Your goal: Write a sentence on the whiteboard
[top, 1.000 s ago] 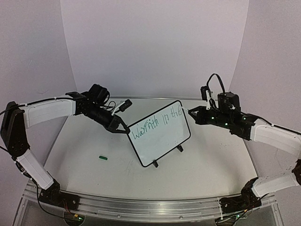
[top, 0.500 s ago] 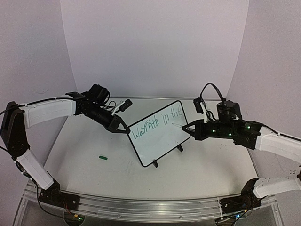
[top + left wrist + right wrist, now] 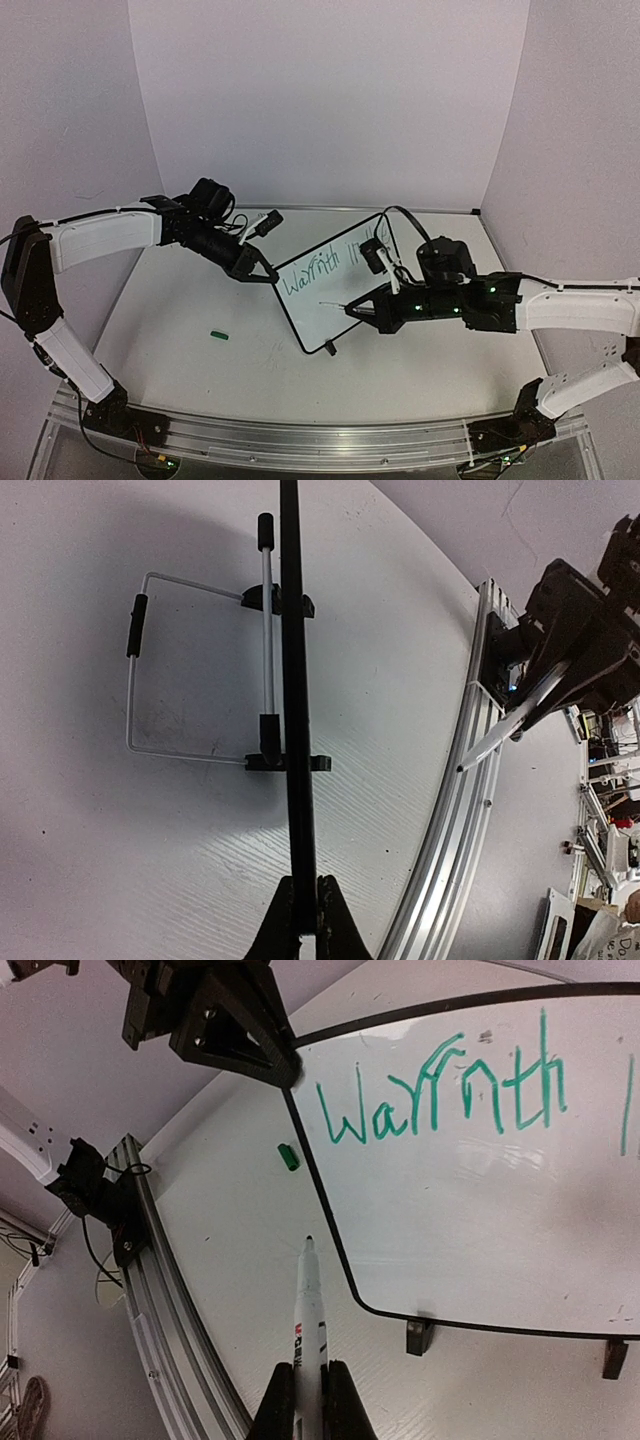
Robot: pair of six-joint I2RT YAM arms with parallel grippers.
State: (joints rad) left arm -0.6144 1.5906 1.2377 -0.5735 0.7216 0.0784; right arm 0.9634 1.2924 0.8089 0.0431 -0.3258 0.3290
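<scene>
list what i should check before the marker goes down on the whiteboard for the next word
1. Board held steady: left gripper is shut on the whiteboard at its left edge. ok
2. Marker secure: right gripper is shut on the marker, tip pointing ahead. ok
3. Marker uncapped: the tip is bare and the green cap lies on the table. ok
4. Room to write: the area under the green writing is blank. ok
5. Tip on the surface: the left wrist view shows a gap between tip and board. not ok
6. Ink flowing: cannot tell
</scene>
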